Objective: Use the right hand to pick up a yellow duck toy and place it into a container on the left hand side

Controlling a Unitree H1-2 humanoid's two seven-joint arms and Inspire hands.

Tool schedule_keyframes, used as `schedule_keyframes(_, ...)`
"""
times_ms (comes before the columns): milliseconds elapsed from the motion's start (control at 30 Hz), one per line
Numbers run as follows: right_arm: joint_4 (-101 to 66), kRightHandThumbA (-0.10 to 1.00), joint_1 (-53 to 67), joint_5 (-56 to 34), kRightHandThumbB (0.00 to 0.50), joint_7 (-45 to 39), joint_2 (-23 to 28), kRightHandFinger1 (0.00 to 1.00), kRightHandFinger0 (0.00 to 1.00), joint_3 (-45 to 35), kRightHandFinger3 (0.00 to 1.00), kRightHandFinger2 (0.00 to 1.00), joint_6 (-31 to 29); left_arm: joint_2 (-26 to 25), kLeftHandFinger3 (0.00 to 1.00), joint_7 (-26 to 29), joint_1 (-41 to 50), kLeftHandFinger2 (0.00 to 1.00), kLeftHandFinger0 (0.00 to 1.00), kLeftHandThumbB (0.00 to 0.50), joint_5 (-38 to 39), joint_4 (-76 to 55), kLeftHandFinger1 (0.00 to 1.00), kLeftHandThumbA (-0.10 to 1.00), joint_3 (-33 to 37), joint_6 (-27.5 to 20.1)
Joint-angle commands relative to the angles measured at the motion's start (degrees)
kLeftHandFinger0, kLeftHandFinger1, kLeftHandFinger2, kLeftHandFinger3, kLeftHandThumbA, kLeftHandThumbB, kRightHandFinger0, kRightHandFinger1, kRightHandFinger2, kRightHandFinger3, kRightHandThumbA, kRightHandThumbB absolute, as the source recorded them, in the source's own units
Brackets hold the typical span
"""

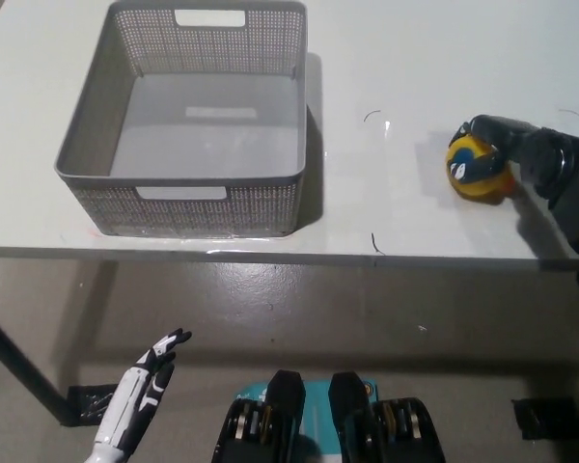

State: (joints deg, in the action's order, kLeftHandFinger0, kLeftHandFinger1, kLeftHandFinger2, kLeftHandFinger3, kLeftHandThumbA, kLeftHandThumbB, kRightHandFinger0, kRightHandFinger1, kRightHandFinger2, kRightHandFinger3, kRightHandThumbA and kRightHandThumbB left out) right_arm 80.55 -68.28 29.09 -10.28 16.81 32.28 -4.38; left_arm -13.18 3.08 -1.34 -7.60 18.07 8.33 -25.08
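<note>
The yellow duck toy (481,171), with a blue patch on it, sits on the white table (405,77) at the right. My black right hand (511,154) comes in from the right edge and its fingers are wrapped around the duck, which still touches the table. A grey mesh basket (96,125) stands empty at the left of the table, well apart from the duck. My white left hand (140,395) hangs open below the table's front edge at the lower left.
Bare table lies between the basket's right wall and the duck. The table's front edge (270,255) runs across the picture's middle, with grey floor below it. A dark table leg (14,371) slants at the lower left.
</note>
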Motion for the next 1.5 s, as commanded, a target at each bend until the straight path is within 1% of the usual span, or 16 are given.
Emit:
schedule_keyframes(0, 0.20, -0.10, -1.02, -0.88, 0.141, 8.52, 0.92, 0.67, 0.22, -2.40, 0.69, 1.00, -0.41, -0.99, 1.00, 1.41, -0.60, 1.00, 1.00, 0.500, 0.84, -1.16, 1.00, 1.00, -1.16, -1.85)
schedule_keyframes(67, 0.29, -0.10, -1.08, -1.56, 0.158, 9.43, 0.80, 0.77, 0.39, -3.43, 0.81, 1.00, -0.85, -0.92, 1.00, 1.35, -0.49, 1.00, 1.00, 0.500, 0.85, -1.16, 1.00, 1.00, -1.35, -1.85)
schedule_keyframes(100, 0.34, -0.10, -1.11, -1.53, 0.160, 9.82, 0.77, 0.75, 0.42, -3.77, 0.78, 0.94, -0.82, -0.93, 1.00, 1.34, -0.48, 1.00, 1.00, 0.500, 0.76, -1.18, 1.00, 1.00, -1.37, -1.85)
schedule_keyframes(133, 0.28, -0.10, -1.12, -1.94, 0.156, 10.32, 0.79, 0.68, 0.39, -4.48, 0.92, 0.85, -1.12, -0.99, 1.00, 1.28, -0.44, 1.00, 1.00, 0.500, 0.63, -1.40, 1.00, 1.00, -1.36, -1.85)
schedule_keyframes(200, 0.23, -0.10, -1.15, -2.27, 0.155, 10.81, 0.84, 0.58, 0.36, -5.29, 0.87, 0.74, -1.53, -0.98, 1.00, 1.11, -0.38, 1.00, 1.00, 0.500, 0.74, -1.61, 1.00, 1.00, -1.42, -1.85)
schedule_keyframes(367, 0.22, -0.10, -1.58, -1.70, 0.168, 12.81, 0.43, 0.52, 0.32, -6.00, 0.35, 0.59, -1.65, -1.04, 1.00, 1.31, 0.12, 1.00, 1.00, 0.500, 0.60, -1.65, 1.00, 1.00, -1.69, -1.85)
schedule_keyframes(433, 0.16, -0.10, -1.79, -2.44, 0.188, 14.01, 0.32, 0.29, 0.15, -7.03, 0.21, 0.37, -2.57, -1.06, 1.00, 1.51, 0.23, 1.00, 1.00, 0.500, 0.56, -1.55, 1.00, 1.00, -1.66, -1.85)
schedule_keyframes(533, -0.02, -0.10, -2.15, -3.23, 0.162, 15.19, 0.30, 0.22, 0.00, -8.32, 0.52, 0.64, -3.64, -0.98, 1.00, 1.94, 0.70, 1.00, 1.00, 0.500, 0.00, -1.74, 1.00, 1.00, -1.71, -1.85)
schedule_keyframes(567, -0.12, -0.10, -2.45, -3.47, 0.145, 15.56, 0.35, 0.35, 0.00, -8.76, 0.77, 0.90, -3.98, -0.97, 1.00, 2.15, 0.73, 1.00, 1.00, 0.500, -0.22, -1.77, 1.00, 1.00, -1.70, -1.85)
schedule_keyframes(633, -0.14, -0.10, -2.97, -4.02, 0.155, 15.58, 0.27, 0.54, 0.05, -9.71, 0.87, 0.88, -4.06, -0.99, 1.00, 2.08, 1.30, 1.00, 1.00, 0.500, -0.06, -2.06, 1.00, 1.00, -1.61, -1.85)
schedule_keyframes(667, -0.33, -0.10, -3.11, -4.96, 0.183, 15.77, 0.18, 0.62, 0.23, -10.87, 0.81, 0.84, -4.94, -0.99, 1.00, 2.22, 2.03, 1.00, 1.00, 0.500, -0.09, -2.32, 1.00, 1.00, -1.54, -1.85)
schedule_keyframes(733, -0.48, -0.10, -3.66, -5.52, 0.196, 16.19, 0.18, 0.53, 0.29, -12.05, 0.76, 0.76, -5.54, -1.01, 1.00, 2.39, 2.18, 1.00, 1.00, 0.500, -0.12, -2.40, 1.00, 1.00, -1.47, -1.85)
schedule_keyframes(800, -0.65, -0.10, -4.47, -5.67, 0.203, 16.83, 0.05, 0.32, 0.05, -12.80, 0.73, 0.64, -6.30, -0.95, 1.00, 2.07, 2.33, 1.00, 1.00, 0.500, 0.53, -2.24, 1.00, 1.00, -1.76, -1.85)
schedule_keyframes(900, -1.01, -0.10, -5.36, -5.82, 0.202, 17.36, -0.16, 0.25, 0.00, -13.65, 0.78, 0.68, -7.70, -1.02, 1.00, 2.11, 2.60, 1.00, 1.00, 0.500, 0.63, -2.41, 1.00, 1.00, -1.96, -1.85)
schedule_keyframes(1067, -1.49, -0.10, -9.05, -6.87, 0.167, 16.97, -1.41, 0.56, 0.09, -15.72, 0.93, 0.91, -5.08, -1.13, 1.00, 2.69, 2.78, 1.00, 1.00, 0.500, -0.24, -2.53, 1.00, 1.00, -1.88, -1.85)
schedule_keyframes(1467, -4.29, -0.10, -14.72, -10.14, 0.162, 15.29, -4.82, 0.52, 0.00, -20.44, 0.92, 0.85, -5.55, -1.39, 1.00, 4.37, 4.21, 1.00, 0.86, 0.500, -1.44, -3.54, 1.00, 1.00, -1.51, -1.85)
